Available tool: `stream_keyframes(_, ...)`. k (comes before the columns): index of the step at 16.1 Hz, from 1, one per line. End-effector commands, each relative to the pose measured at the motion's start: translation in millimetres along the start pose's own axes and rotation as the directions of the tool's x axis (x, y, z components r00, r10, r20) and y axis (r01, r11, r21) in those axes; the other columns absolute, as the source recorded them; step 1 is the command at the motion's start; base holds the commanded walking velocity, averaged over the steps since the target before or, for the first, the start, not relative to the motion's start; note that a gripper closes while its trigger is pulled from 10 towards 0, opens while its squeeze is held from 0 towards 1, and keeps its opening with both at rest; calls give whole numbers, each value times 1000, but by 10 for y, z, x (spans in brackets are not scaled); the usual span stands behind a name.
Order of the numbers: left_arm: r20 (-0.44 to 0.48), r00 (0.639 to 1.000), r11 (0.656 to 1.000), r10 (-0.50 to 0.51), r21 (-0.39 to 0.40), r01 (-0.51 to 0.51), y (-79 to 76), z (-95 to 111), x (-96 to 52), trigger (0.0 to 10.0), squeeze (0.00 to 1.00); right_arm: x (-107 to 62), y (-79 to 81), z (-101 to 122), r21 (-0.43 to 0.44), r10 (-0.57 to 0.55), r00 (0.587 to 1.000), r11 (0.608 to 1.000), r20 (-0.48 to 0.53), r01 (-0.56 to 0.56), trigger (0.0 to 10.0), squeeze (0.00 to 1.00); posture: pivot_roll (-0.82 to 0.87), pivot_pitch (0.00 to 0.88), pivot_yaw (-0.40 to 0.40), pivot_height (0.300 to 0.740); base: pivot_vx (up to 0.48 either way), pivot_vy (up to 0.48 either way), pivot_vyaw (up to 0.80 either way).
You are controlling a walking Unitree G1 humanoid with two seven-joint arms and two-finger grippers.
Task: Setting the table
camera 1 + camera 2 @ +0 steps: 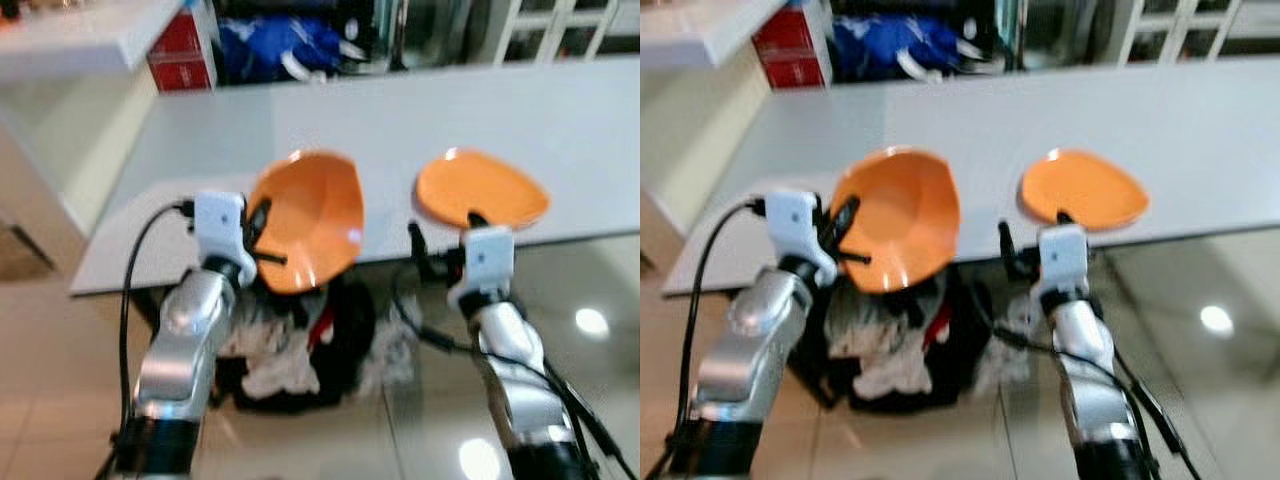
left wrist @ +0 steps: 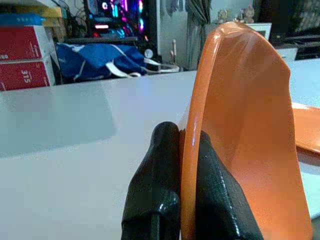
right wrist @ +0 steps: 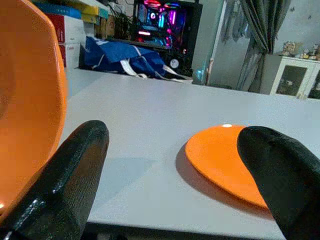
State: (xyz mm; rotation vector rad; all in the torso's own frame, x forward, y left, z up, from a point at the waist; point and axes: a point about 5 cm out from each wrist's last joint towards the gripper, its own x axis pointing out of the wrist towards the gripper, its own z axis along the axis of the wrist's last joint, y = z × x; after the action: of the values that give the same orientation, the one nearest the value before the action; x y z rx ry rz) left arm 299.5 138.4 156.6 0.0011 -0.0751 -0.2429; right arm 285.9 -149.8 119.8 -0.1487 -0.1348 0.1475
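Scene: a long pale grey table [image 1: 420,120] is seen ahead and below; a heap of clothes and bags [image 1: 300,345] lies on the tiled floor under its near edge.
Left gripper [image 2: 187,165]: pressed together on the rim of a deep orange plastic bowl [image 1: 305,220], one finger on each face. The held bowl is tilted steeply, nearly on edge, at the table's near edge and partly overhanging it.
Right gripper [image 3: 175,175]: spread wide and holding nothing, just short of the near edge of the table.
Plate: a matching flat orange plate [image 1: 480,190] lies flat on the table near its edge, ahead of the right gripper and just beside the held one, apart from it.
Step in hand (judged): the held bowl is to be set down as part of a place setting.
Method: the bowl should be carried further over the tabletop so no part overhangs, then rotated to level before descent.
Placement: a gap from the flat plate should be kept, so the rims do not strike.
Release: the fingers should be opened only once the base rests flat.
Risk: with a rim-only pinch, slip during rotation is likely; slow wrist motion is advised.
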Motion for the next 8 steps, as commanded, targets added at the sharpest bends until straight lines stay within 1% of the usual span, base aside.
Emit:
stream_keyframes(1,39,999,1000,27,5,-27,68,99,1,0,0,12,67,21,10,22,1000,1000,6,-23,10000,0,-116,0,78,740,326,-349,0)
stream_keyframes(5,55,998,1000,10,12,-10,40,148,30,0,0,6,66,13,7,22,1000,1000,5,-22,10000,0,-121,0,84,740,323,-351,0)
stream_keyframes(7,78,997,999,-18,32,16,21,207,53,0,0,-6,69,3,6,22,1000,1000,3,-22,10000,0,-123,0,84,740,326,-349,0)
stream_keyframes(8,108,993,998,-48,45,43,-23,282,59,0,0,-11,70,1,4,23,1000,1000,2,-23,10000,0,-125,0,84,740,322,-352,0)
